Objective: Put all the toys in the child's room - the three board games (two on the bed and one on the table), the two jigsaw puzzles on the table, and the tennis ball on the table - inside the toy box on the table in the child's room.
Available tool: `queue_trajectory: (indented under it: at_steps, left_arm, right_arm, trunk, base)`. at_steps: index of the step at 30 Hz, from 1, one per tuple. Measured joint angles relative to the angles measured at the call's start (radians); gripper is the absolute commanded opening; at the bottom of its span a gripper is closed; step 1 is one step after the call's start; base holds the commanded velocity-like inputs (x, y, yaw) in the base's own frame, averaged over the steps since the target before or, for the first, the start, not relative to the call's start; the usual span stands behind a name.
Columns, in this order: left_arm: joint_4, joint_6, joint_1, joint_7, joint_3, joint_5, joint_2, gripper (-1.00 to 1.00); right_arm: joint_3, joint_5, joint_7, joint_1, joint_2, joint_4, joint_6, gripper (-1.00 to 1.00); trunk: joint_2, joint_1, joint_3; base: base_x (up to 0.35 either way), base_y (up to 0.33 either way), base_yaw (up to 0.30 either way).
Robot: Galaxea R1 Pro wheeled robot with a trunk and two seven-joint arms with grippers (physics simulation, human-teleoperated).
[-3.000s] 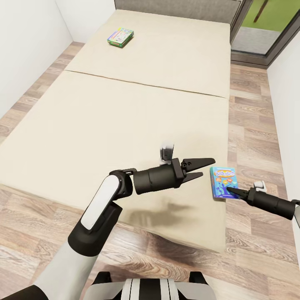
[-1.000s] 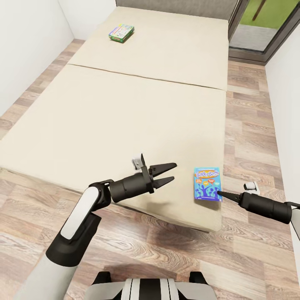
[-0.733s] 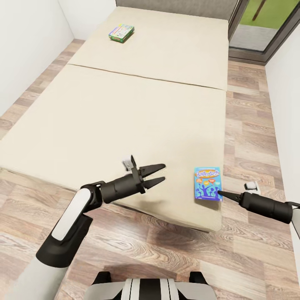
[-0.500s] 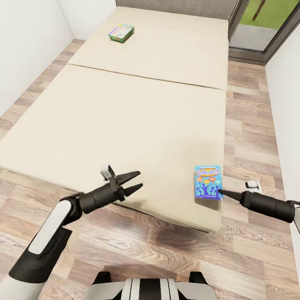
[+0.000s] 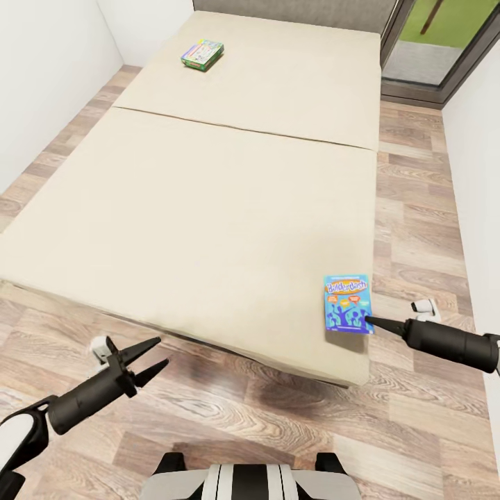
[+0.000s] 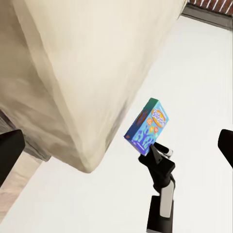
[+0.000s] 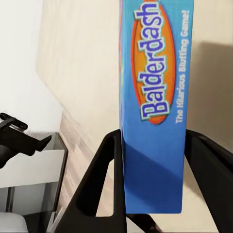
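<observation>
The small flat blue board game box is held up off the bed, gripped between the right pincer's fingers, the far-off left pincer open.

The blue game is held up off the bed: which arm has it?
The right. The right tool is at the near edge of the blue board game, its fingers gripping the box. The left tool hangs open over the floor beside the bed, well away.
</observation>
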Motion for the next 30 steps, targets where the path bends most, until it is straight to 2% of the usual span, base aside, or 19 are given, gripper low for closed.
queue_trajectory:
  at_steps: [2, 6, 18, 23, 27, 30]
  left_arm:
    - [0.0, 0.0, 0.017, -0.025, 0.01, 0.0, 0.005, 1.0]
    - [0.0, -0.001, 0.087, -0.104, 0.045, -0.002, 0.015, 1.0]
    - [0.0, -0.004, 0.186, -0.194, 0.075, -0.006, 0.015, 1.0]
    - [0.0, -0.006, 0.203, -0.215, 0.079, -0.009, 0.016, 1.0]
    - [0.001, -0.011, 0.213, -0.226, 0.082, -0.026, 0.015, 1.0]
    - [0.001, -0.025, 0.218, -0.237, 0.082, -0.06, 0.014, 1.0]
  right_arm:
    - [0.0, 0.001, 0.0, 0.003, -0.001, -0.004, 0.0, -1.0]
    - [0.003, -0.001, 0.0, 0.01, -0.004, -0.015, 0.0, -1.0]
    - [0.01, 0.0, 0.0, 0.022, -0.005, -0.022, 0.0, -1.0]
    - [0.012, 0.001, 0.0, 0.025, -0.004, -0.023, 0.0, -1.0]
    - [0.013, 0.001, 0.0, 0.029, -0.003, -0.023, 0.0, -1.0]
    - [0.014, 0.002, 0.0, 0.033, -0.003, -0.023, 0.0, -1.0]
  trunk:
    - [0.0, 0.0, 0.0]
    - [0.014, -0.008, 0.006]
    - [0.098, -0.054, 0.044]
    - [0.133, -0.073, 0.059]
    - [0.161, -0.088, 0.072]
    - [0.182, -0.1, 0.081]
  base:
    - [0.0, 0.0, 0.0]
    - [0.0, 0.0, 0.0]
    - [0.0, 0.0, 0.0]
    - [0.0, 0.0, 0.0]
    - [0.0, 0.0, -0.015]
    - [0.0, 0.0, -0.082]
